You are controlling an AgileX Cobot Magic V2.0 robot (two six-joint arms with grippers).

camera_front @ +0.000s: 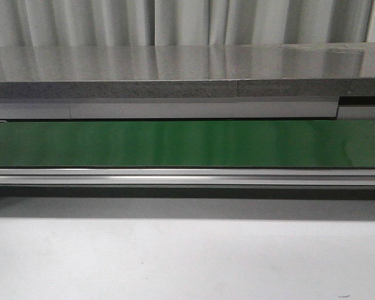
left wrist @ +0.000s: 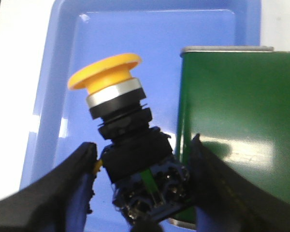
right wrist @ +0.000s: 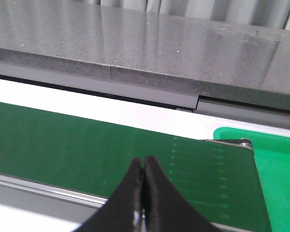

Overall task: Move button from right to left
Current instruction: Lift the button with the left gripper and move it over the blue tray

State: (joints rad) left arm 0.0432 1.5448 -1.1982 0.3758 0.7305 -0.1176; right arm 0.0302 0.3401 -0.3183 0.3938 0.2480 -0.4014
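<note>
Gripping the button [left wrist: 130, 145] by its black body, the left end effector [left wrist: 142, 193] holds it tilted above a blue tray [left wrist: 63, 58], yellow head toward the tray's far wall. Green belt [left wrist: 237, 121] ends just beside the button, its metal-edged end overlapping the tray. Lower part of the button is blurred and cut off by the frame. Right end effector [right wrist: 144, 193] is clenched on nothing, fingers touching, above the belt near its end; a green bin [right wrist: 275, 159] lies beyond. Front view shows belt, rail and white counter [camera_front: 187, 256]; neither arm appears.
</note>
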